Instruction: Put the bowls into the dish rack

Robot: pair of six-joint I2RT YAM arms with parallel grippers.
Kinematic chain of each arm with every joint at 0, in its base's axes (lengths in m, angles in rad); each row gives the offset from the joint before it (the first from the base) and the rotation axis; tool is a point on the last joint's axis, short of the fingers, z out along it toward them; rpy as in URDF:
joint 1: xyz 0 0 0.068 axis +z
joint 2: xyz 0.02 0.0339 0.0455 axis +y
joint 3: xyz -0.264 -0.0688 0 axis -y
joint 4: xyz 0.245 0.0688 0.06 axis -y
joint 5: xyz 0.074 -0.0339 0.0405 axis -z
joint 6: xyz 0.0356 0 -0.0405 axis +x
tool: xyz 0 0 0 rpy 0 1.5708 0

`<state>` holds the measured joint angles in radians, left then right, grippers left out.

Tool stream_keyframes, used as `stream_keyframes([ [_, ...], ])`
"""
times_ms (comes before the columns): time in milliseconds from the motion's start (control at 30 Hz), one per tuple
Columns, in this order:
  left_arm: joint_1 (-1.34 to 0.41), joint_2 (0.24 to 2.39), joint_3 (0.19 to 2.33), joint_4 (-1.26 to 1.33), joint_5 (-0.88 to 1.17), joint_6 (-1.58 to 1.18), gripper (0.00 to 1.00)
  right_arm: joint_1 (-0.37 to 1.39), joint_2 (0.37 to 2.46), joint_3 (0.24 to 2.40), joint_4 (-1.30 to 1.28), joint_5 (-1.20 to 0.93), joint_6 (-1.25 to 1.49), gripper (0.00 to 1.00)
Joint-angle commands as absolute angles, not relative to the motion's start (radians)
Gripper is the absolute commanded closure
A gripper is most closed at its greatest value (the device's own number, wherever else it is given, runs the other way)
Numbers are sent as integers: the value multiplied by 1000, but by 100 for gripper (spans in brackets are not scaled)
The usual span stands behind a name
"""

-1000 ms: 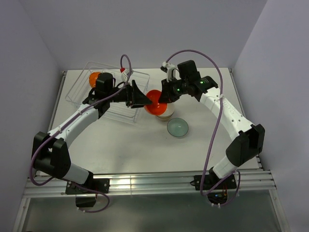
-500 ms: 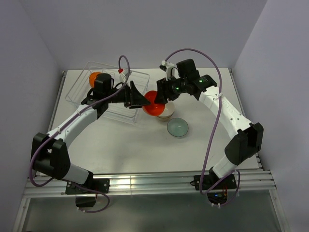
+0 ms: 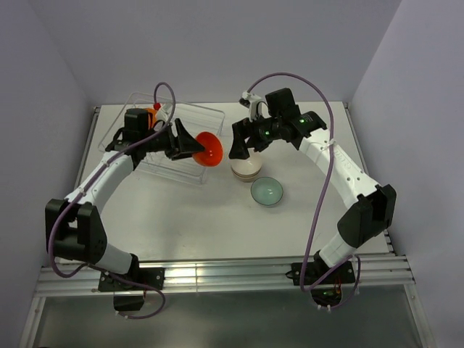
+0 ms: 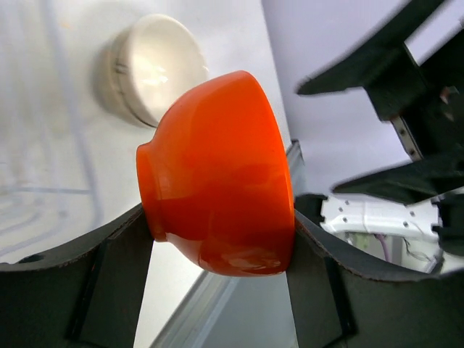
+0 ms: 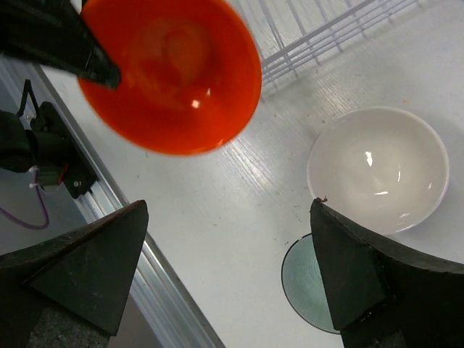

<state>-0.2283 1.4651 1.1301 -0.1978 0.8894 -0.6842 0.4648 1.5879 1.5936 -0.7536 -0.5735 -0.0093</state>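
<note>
An orange bowl [image 3: 209, 149] hangs tilted on its side just off the right end of the dish rack [image 3: 174, 168], a clear tray with white wires. My left gripper [image 3: 197, 147] is shut on the orange bowl [image 4: 217, 174], one finger on its foot and one on its rim. My right gripper [image 3: 241, 148] stands wide open and empty just right of that bowl, above a cream bowl [image 3: 246, 168]. A pale teal bowl [image 3: 267, 191] sits on the table in front of the cream bowl. From the right wrist view, the orange bowl [image 5: 170, 72] faces my open right gripper [image 5: 228, 210].
A bit of another orange thing [image 3: 151, 111] shows in the rack's far left, mostly hidden by my left wrist. The cream bowl [image 5: 377, 167] and teal bowl [image 5: 308, 286] sit close together. Rack wires [image 5: 326, 29] lie beyond them. The table's metal rail [image 3: 217, 274] runs along the near edge.
My right gripper has opened and let go of the orange bowl. My left arm has carried the bowl to the left, away from the cream bowl and toward the rack.
</note>
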Motion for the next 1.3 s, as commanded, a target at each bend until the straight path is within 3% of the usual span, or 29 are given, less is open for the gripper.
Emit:
stream_keyframes([
  [0, -163, 1486, 1236, -294, 887, -560, 100, 457, 1546, 1663, -784, -586, -29, 0],
  [433, 86, 1680, 1693, -791, 488, 64, 100, 434, 1546, 1678, -813, -588, -46, 0],
  [667, 123, 1707, 1750, -766, 200, 271, 100, 434, 1545, 1655, -807, -577, -49, 0],
  [1267, 129, 1850, 1767, -710, 12, 483, 100, 434, 1551, 1640, -807, -575, -57, 0],
])
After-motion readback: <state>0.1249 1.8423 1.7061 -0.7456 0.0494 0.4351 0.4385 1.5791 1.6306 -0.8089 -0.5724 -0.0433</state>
